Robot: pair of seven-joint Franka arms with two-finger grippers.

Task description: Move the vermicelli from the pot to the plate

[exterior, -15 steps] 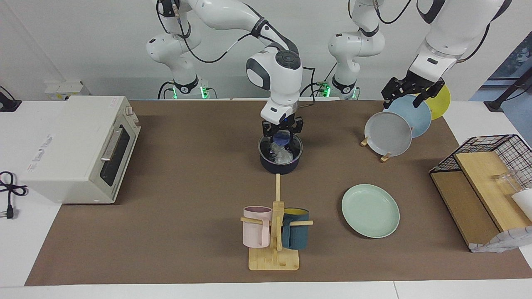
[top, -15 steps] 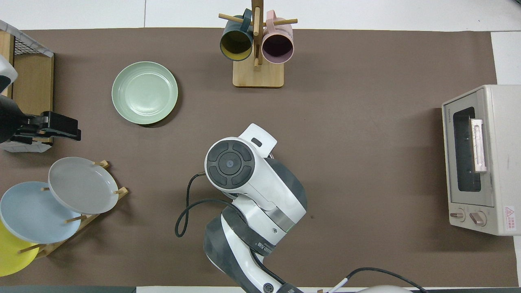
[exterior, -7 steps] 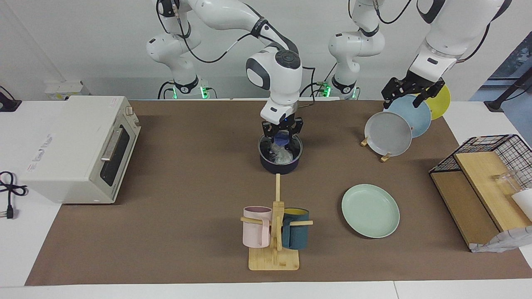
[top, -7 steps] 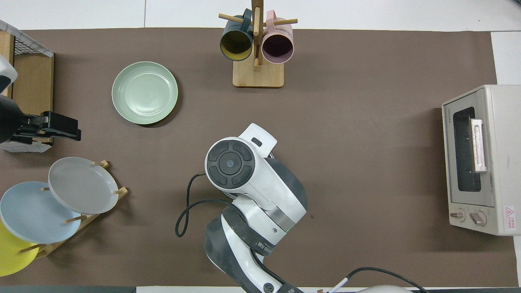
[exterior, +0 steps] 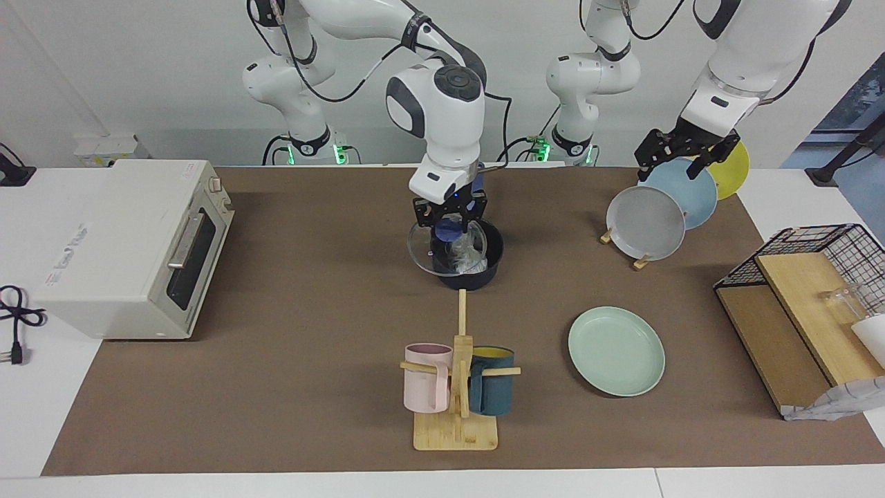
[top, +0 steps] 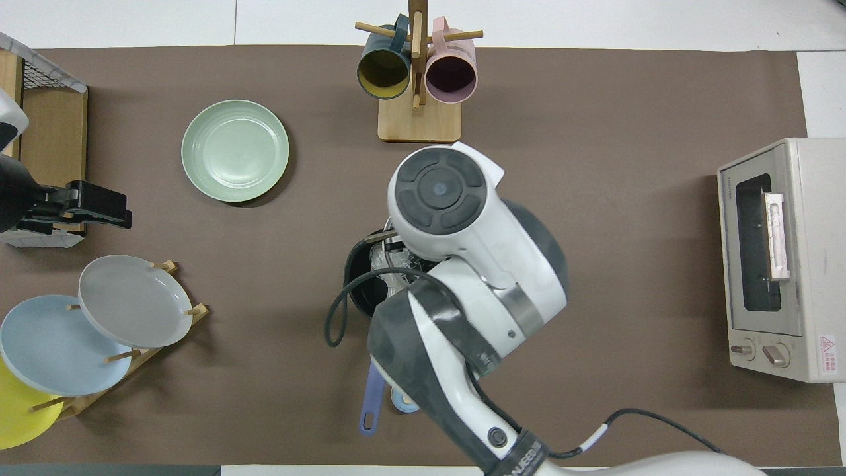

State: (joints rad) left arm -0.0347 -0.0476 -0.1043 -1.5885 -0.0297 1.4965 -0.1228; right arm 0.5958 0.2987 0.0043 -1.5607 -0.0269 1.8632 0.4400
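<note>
Toaster oven (exterior: 131, 249): at the right arm's end of the tabletop (exterior: 311, 346), well apart from both tools, door shut.

R tool (exterior: 449, 220): reaches down from the right arm, over the pot (exterior: 477, 277). Fingers about two-thirds open, clamped on the blue knob of a clear glass lid (exterior: 423, 252). Lid sits directly under the tool, up off the pot rim and slightly tilted. It is offset toward the right arm's end, so one edge overhangs the pot wall.

Vermicelli (exterior: 464, 259): whitish tangle inside the pot, just below the R tool, seen partly through the lid. In the overhead view strands show at the pot's open edge (top: 383, 258). Pot handle (top: 371, 396) points toward the robots.

Mug rack (exterior: 456, 429): wooden stand w/ pink mug (exterior: 425, 380) and teal mug (exterior: 492, 391). It is farther from the robots than the pot and apart from the R tool.

Plate (exterior: 615, 349): mint green, flat on the tabletop, nothing on it. It lies between the two tools' positions and farther from the robots than the pot.

L tool (exterior: 684, 155): up in the air over the plate rack, fingers wide, gripping nothing; this arm waits. Under it, leaning in the rack: grey plate (exterior: 644, 223), light blue plate (exterior: 688, 190), yellow plate (exterior: 736, 169).

Wire basket (exterior: 830, 242): at the left arm's end, near the L tool, not touching it.
</note>
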